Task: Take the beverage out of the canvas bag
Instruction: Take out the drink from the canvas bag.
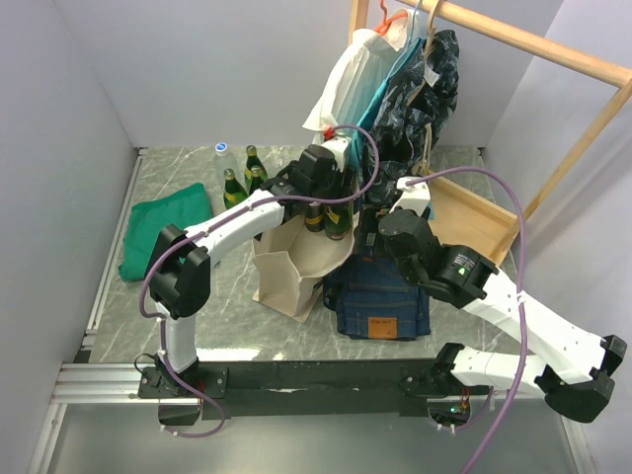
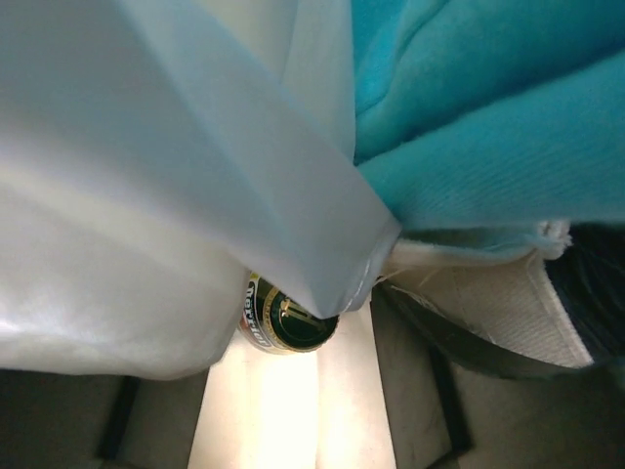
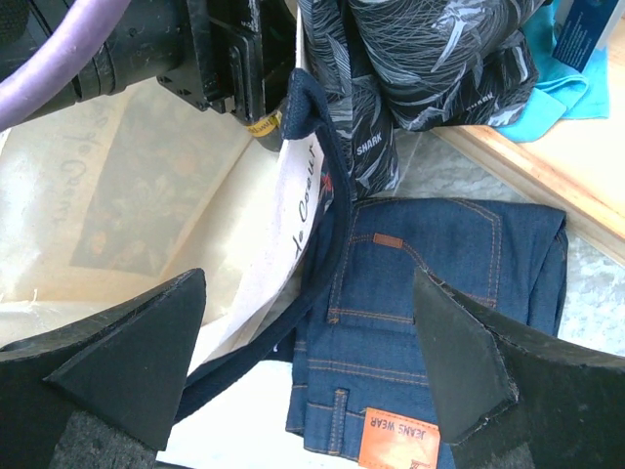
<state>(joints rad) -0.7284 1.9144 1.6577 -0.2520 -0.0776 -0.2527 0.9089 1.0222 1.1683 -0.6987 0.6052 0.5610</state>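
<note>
Desk: grey marbled desk (image 1: 232,331) between white walls; wooden rack (image 1: 533,44) of hanging clothes at far right.
Top view: canvas bag (image 1: 291,272) stands mid-desk, just left of folded jeans (image 1: 380,296); beverage bottles (image 1: 326,219) upright in its mouth, left arm (image 1: 247,212) stretched over them.
Right wrist view: right fingers (image 3: 127,352) spread wide and empty above the bag's navy strap (image 3: 327,225); left fingers (image 3: 242,73) at a bottle neck (image 3: 264,125), grip impossible to tell.
Left wrist view: white cloth (image 2: 146,195) and teal cloth (image 2: 488,117) drape the lens; one bottle top (image 2: 288,318) below.
Risk: the unheld bag may rise or tip with the bottle; hanging clothes could snag the left arm; a half-set grip could slip.
</note>
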